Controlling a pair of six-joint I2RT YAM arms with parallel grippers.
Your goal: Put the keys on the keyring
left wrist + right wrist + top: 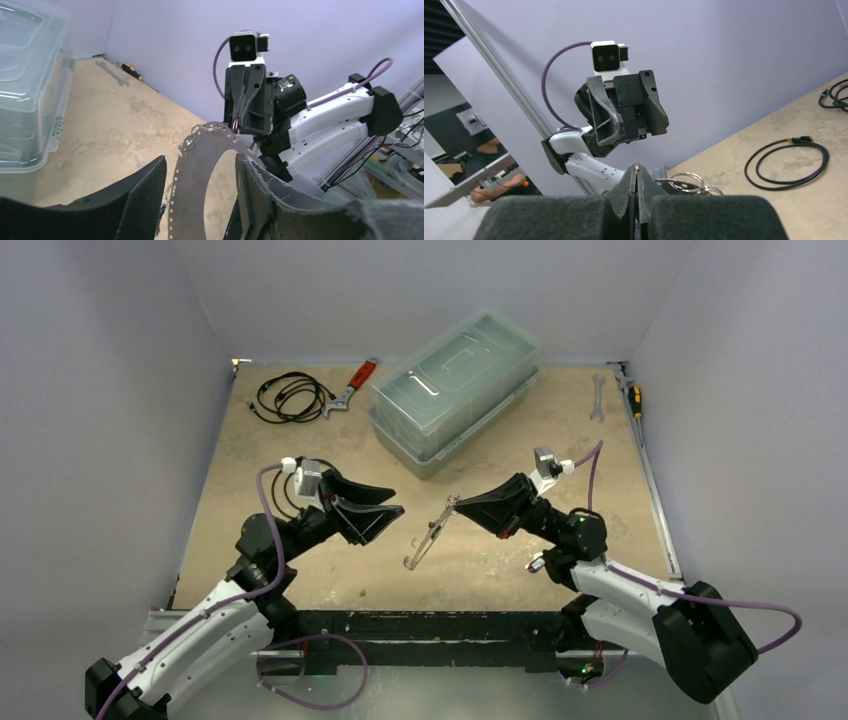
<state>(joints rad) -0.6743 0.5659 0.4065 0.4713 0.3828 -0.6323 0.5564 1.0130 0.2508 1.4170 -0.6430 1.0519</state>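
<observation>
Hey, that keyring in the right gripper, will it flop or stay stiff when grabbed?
Probably stiff: the keyring juts from the right gripper by one edge without sagging. Likely light: it looks thin. Pinched at one spot, it may swivel.

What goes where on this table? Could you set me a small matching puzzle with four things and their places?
Things:
1 keyring
2 black cable
3 clear lidded box
4 silver wrench

Places:
A far left corner
B far right side
C pinched in the right pincer
D far middle

Pairs: 1-C, 2-A, 3-D, 4-B
</observation>
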